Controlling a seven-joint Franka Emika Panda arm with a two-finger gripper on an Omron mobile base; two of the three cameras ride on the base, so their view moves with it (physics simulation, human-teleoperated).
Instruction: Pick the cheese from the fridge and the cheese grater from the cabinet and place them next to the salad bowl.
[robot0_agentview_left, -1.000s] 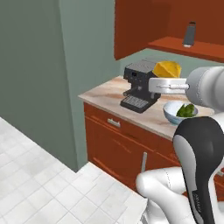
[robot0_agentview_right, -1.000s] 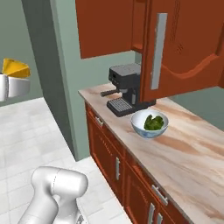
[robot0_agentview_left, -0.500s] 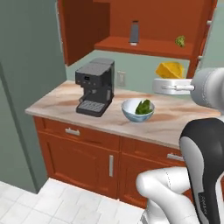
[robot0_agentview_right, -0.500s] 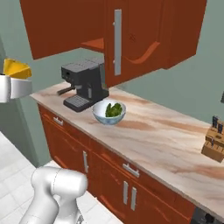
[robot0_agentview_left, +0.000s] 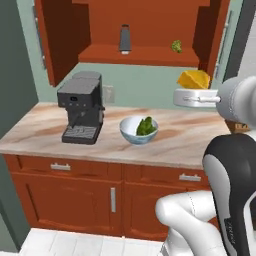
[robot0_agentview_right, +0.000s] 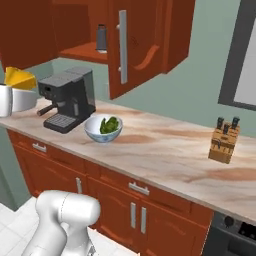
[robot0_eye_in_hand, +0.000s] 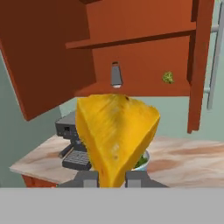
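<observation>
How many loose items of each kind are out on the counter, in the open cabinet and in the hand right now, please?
Coffee machine: 1
Salad bowl: 1
Knife block: 1
Cheese grater: 1
Small green item on the cabinet shelf: 1
Cheese, held in the hand: 1
Total: 6

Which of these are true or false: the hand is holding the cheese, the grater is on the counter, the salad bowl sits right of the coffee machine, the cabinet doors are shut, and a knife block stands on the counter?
1. The hand is holding the cheese. True.
2. The cheese grater is on the counter. False: it stands on the shelf inside the cabinet.
3. In the left base view, the salad bowl sits right of the coffee machine. True.
4. The cabinet doors are shut. False: they stand open.
5. A knife block stands on the counter. True.
</observation>
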